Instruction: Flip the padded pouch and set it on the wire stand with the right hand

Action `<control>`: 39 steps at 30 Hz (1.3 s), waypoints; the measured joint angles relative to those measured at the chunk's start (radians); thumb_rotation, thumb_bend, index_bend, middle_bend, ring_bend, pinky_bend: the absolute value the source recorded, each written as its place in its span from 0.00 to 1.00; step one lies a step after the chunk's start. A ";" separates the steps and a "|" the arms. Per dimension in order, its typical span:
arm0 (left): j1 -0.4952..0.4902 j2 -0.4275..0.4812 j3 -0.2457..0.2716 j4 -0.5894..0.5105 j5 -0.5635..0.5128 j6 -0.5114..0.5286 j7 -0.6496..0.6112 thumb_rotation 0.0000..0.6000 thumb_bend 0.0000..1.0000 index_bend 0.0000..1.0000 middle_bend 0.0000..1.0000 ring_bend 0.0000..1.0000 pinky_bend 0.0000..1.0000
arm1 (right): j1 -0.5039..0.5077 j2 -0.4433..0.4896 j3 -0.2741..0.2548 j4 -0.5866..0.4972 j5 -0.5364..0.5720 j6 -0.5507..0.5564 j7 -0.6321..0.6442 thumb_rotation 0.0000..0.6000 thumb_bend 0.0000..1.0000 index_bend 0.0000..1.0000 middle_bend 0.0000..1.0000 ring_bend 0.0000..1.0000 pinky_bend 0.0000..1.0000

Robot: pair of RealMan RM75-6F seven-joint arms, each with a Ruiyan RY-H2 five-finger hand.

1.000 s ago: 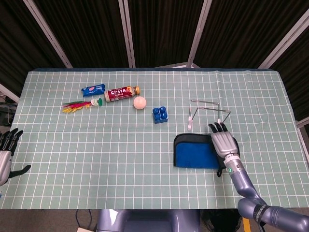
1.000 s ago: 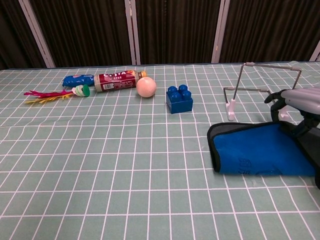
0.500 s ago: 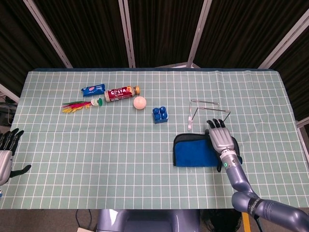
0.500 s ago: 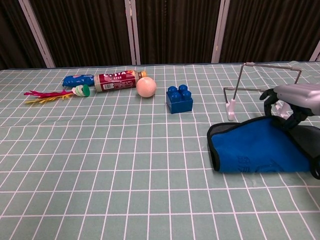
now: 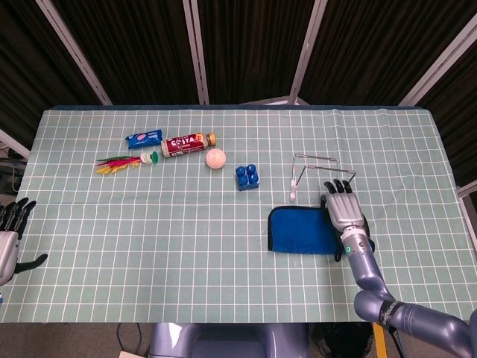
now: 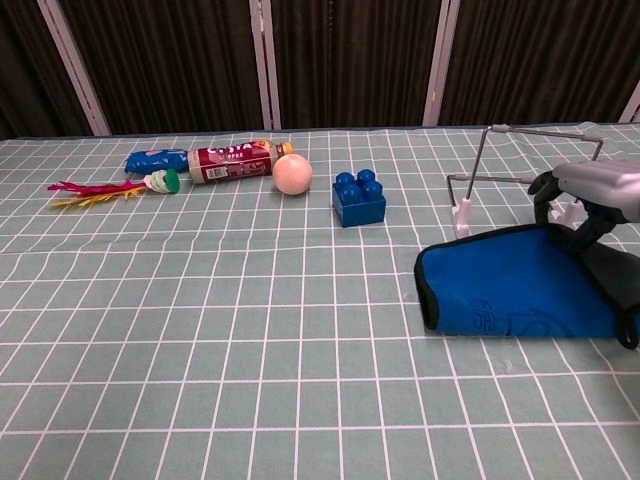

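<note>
The padded pouch (image 5: 302, 232) (image 6: 508, 292), blue with black trim, lies at the right of the table, its right end raised off the cloth. My right hand (image 5: 342, 212) (image 6: 588, 196) grips that raised right end, fingers curled over the far edge. The wire stand (image 5: 313, 156) (image 6: 480, 160) rises just behind the pouch and the hand, with nothing on it. My left hand (image 5: 9, 240) rests open at the table's left edge, far from the pouch.
A blue toy brick (image 5: 248, 177) (image 6: 359, 198) sits left of the stand. Further left lie a pale ball (image 5: 215, 158) (image 6: 292, 174), a red bottle (image 5: 188, 143) (image 6: 232, 160), a blue packet (image 5: 144, 139) and a feathered shuttlecock (image 5: 123, 162).
My right hand has moved slightly towards the stand, shifting the pouch with it. The left hand has not moved.
</note>
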 measured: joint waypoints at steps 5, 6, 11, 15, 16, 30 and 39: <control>0.000 0.000 0.000 -0.001 0.001 0.001 0.001 1.00 0.00 0.00 0.00 0.00 0.00 | 0.007 -0.007 -0.013 0.008 0.004 0.005 -0.010 1.00 0.39 0.60 0.10 0.00 0.00; 0.000 0.000 0.000 -0.001 0.001 0.001 0.001 1.00 0.00 0.00 0.00 0.00 0.00 | 0.008 -0.008 -0.016 0.010 0.003 0.006 -0.011 1.00 0.37 0.55 0.10 0.00 0.00; 0.000 0.000 0.000 0.001 0.000 0.000 -0.003 1.00 0.00 0.00 0.00 0.00 0.00 | 0.006 -0.004 -0.022 0.010 -0.012 0.012 0.005 1.00 0.14 0.20 0.04 0.00 0.00; 0.000 0.001 0.001 0.000 0.003 0.002 -0.006 1.00 0.00 0.00 0.00 0.00 0.00 | 0.005 0.003 -0.030 0.004 -0.029 0.022 0.006 1.00 0.13 0.19 0.03 0.00 0.00; 0.001 0.002 0.001 -0.001 0.004 0.003 -0.007 1.00 0.00 0.00 0.00 0.00 0.00 | 0.004 0.005 -0.033 0.000 -0.034 0.026 0.005 1.00 0.13 0.19 0.03 0.00 0.00; 0.004 0.009 0.005 -0.005 0.015 0.010 -0.023 1.00 0.00 0.00 0.00 0.00 0.00 | -0.030 0.069 -0.116 -0.097 -0.182 0.061 0.015 1.00 0.13 0.19 0.03 0.00 0.00; 0.006 0.013 0.008 -0.013 0.023 0.016 -0.026 1.00 0.00 0.00 0.00 0.00 0.00 | -0.108 0.193 -0.239 -0.190 -0.436 0.122 0.097 1.00 0.14 0.19 0.03 0.00 0.00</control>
